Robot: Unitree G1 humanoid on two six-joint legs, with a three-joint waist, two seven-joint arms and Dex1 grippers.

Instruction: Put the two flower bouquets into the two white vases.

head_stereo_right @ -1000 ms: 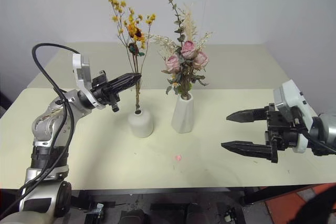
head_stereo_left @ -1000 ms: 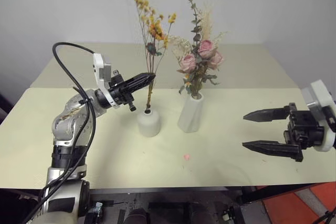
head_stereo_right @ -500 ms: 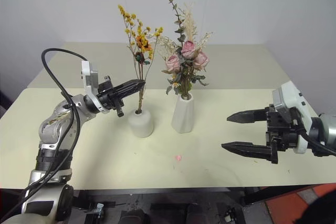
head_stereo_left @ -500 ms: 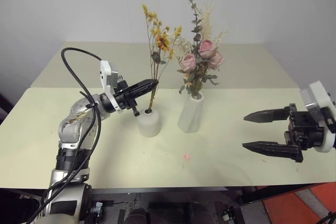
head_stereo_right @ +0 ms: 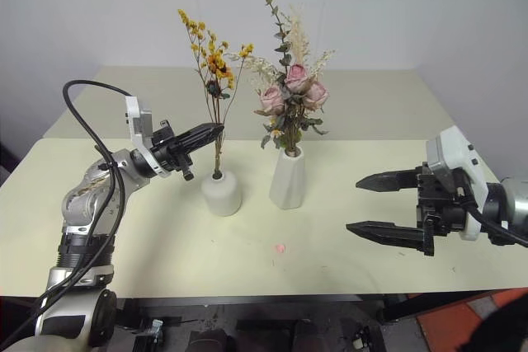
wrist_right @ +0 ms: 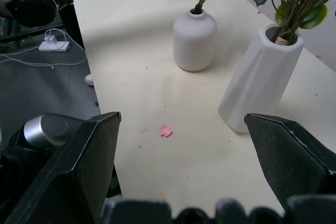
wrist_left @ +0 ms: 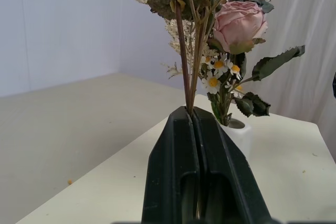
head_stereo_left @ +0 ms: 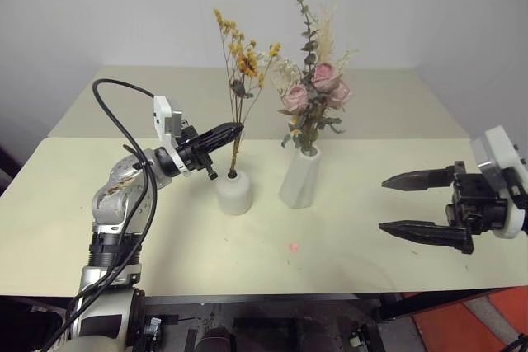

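The thin sprig of yellow-orange dried flowers (head_stereo_left: 240,49) stands with its stem in the short round white vase (head_stereo_left: 234,194). My left gripper (head_stereo_left: 235,129) is shut on that stem just above the vase mouth; in the left wrist view the stems (wrist_left: 185,61) rise from between the closed fingertips (wrist_left: 181,121). The pink rose bouquet (head_stereo_left: 313,92) stands in the tall white vase (head_stereo_left: 299,179), just right of the short one. My right gripper (head_stereo_left: 383,204) hangs open and empty over the table's right side, pointing at the vases.
A small pink petal (head_stereo_left: 292,246) lies on the cream table (head_stereo_left: 165,237) in front of the vases. The right wrist view shows the short vase (wrist_right: 195,40), the tall vase (wrist_right: 260,80) and the table's near edge with cables on the floor beyond.
The yellow sprig's top swayed right and then back left while the left gripper stayed shut on its stem. The right arm has kept still.
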